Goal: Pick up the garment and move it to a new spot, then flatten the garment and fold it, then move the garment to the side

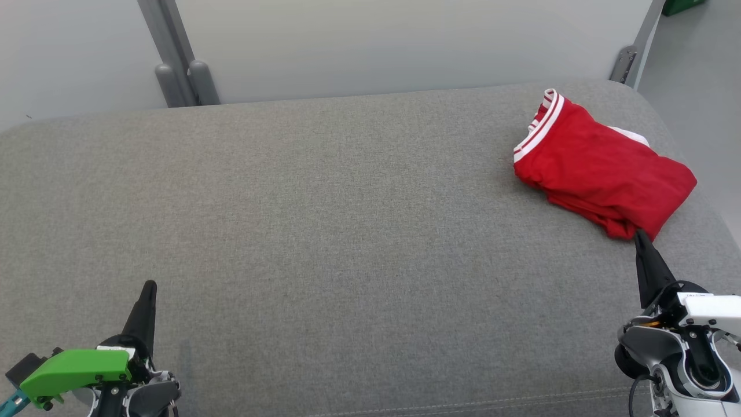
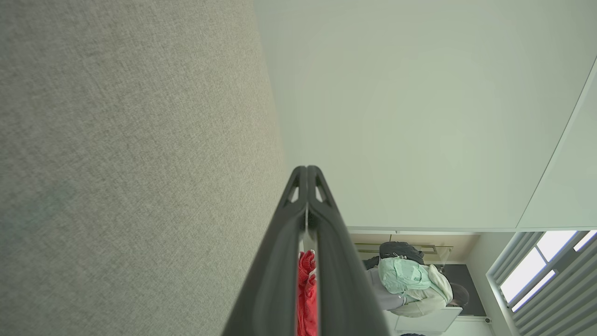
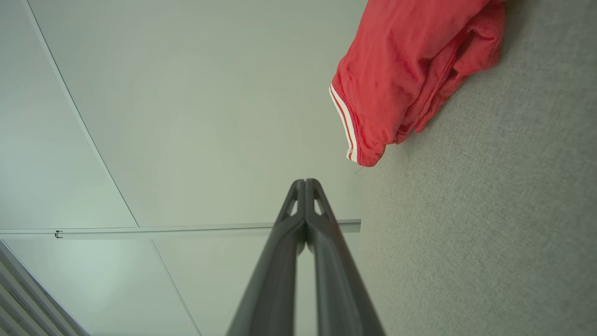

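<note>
The garment is red with a white-striped band, folded into a compact bundle at the far right of the grey fabric surface. My right gripper is shut and empty, its tip just short of the bundle's near corner. In the right wrist view the garment lies up and to the right of the shut right gripper. My left gripper rests shut and empty at the near left, far from the cloth. In the left wrist view a strip of red garment shows between the fingers behind the left gripper's tip.
A pale wall panel with a grey post backs the surface. The surface's rounded right edge runs close behind the garment. A person in pale clothing shows far off in the left wrist view.
</note>
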Available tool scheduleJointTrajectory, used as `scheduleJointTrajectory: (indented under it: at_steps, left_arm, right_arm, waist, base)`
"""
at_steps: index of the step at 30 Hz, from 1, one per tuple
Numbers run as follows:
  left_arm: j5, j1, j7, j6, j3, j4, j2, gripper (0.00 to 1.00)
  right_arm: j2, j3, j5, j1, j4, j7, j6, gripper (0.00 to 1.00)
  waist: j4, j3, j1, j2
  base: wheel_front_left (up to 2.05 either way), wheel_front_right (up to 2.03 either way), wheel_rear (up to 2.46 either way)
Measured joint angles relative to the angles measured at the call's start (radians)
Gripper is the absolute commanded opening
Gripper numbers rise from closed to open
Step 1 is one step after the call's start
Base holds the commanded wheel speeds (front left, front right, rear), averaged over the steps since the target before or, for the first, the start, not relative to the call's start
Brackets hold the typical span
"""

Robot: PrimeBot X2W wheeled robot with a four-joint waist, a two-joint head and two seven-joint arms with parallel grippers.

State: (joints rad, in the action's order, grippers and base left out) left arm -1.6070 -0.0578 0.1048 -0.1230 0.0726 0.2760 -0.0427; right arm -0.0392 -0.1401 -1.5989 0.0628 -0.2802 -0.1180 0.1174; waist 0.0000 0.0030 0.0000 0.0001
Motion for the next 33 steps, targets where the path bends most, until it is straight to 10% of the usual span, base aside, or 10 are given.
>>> scheduleJointTrajectory:
  at_steps: [33]
  left_arm:
    - [0.0,0.0,0.0,0.0,0.001,0.0,0.0,0.0]
  right_arm:
    - [0.0,0.0,-0.002,0.0,0.0,0.0,0.0,0.0]
  waist:
    - [0.0,0.0,0.0,0.0]
  base:
    - [0.0,0.0,0.0]
